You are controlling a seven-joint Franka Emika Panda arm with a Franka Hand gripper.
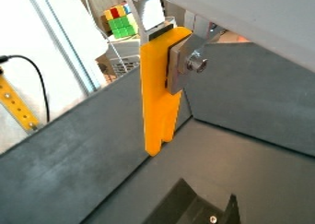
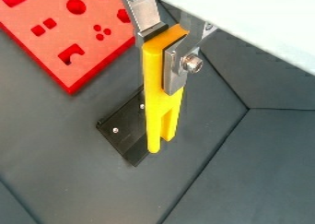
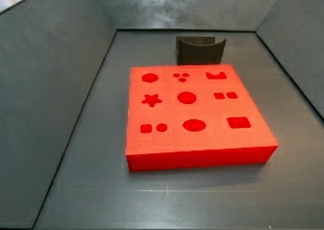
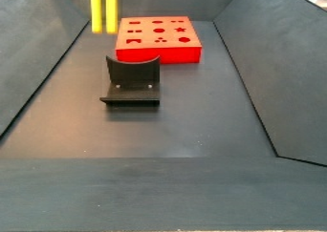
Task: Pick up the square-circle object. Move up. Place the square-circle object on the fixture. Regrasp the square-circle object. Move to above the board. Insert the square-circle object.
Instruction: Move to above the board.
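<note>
While the dark grey floor point(image 4: 192, 121) lies walled in, the gripper point(image 2: 167, 62) hangs high above the fixture point(image 4: 130, 80), jaws clamped on the square-circle object point(image 2: 161, 94); only a wrist view shows shelving point(image 1: 120, 43) beyond, and the board point(image 3: 196, 115) lies near the fixture.

Not much of the robot shows here, just the gripper point(image 2: 161, 57) hanging up above the dark floor in both wrist views. The fingers point(image 2: 180, 65) are flat silver plates, kinda brushed metal with rounded-off corners. One plate has a shiny round screw head near its middle, and a wrist view shows another on it point(image 1: 194, 54). Higher up there's another silver plate point(image 1: 153, 14) running out of frame, and a big pale grey housing point(image 2: 246, 16) fills the corner.
</note>
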